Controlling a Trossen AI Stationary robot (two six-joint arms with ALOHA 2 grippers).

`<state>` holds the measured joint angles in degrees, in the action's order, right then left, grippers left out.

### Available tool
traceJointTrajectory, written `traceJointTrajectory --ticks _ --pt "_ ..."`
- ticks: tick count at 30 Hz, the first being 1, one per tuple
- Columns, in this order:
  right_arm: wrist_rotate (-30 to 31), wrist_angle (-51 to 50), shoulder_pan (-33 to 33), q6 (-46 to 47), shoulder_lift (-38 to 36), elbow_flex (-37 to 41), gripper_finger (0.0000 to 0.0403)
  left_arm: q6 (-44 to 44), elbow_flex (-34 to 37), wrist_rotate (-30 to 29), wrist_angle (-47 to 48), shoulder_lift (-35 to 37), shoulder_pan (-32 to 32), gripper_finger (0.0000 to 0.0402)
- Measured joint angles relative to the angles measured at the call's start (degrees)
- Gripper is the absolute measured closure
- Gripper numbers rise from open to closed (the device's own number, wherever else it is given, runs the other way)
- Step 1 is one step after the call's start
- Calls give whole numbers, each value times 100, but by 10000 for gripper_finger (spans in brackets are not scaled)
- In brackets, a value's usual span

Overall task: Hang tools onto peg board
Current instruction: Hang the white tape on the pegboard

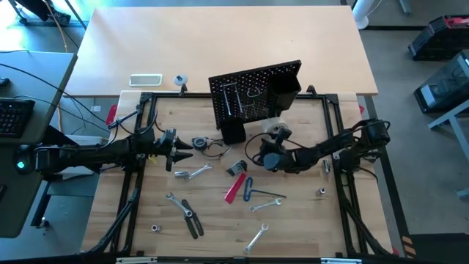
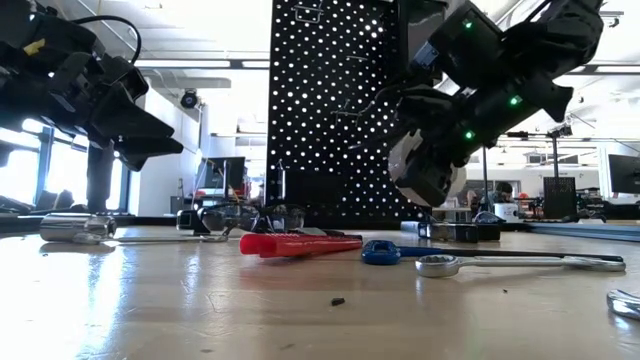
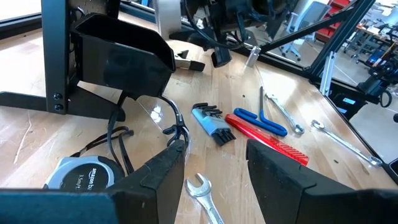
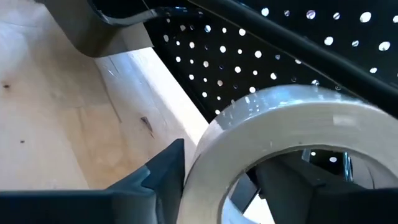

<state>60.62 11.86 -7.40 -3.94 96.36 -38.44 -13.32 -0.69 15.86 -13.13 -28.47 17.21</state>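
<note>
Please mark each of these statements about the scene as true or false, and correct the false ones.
1. The pale roll of clear tape is at the right gripper, close to the black perforated peg board. True.
2. The red-handled cutter already hangs on the peg board. False: it lies flat on the wooden table.
3. The left gripper carries a silver wrench. False: its fingers are apart with nothing between them.
4. A blue-handled tool lies beside the red-handled cutter. True.
5. The white flat rectangular device lies behind the peg board's side of the table. True.
</note>
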Motion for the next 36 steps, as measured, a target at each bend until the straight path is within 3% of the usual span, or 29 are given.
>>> traceJointTrajectory --ticks 7,18,27,36 --pt "44 0 -64 29 0 0 187 0 0 -1 -1 -1 0 239" --pt "41 -92 -293 87 0 0 186 0 0 -1 1 -1 -2 239" --pt "186 -637 -542 676 0 0 185 1 0 -1 1 -1 -2 239" --pt "54 -687 -440 809 0 -21 185 0 0 0 1 -2 -2 239"
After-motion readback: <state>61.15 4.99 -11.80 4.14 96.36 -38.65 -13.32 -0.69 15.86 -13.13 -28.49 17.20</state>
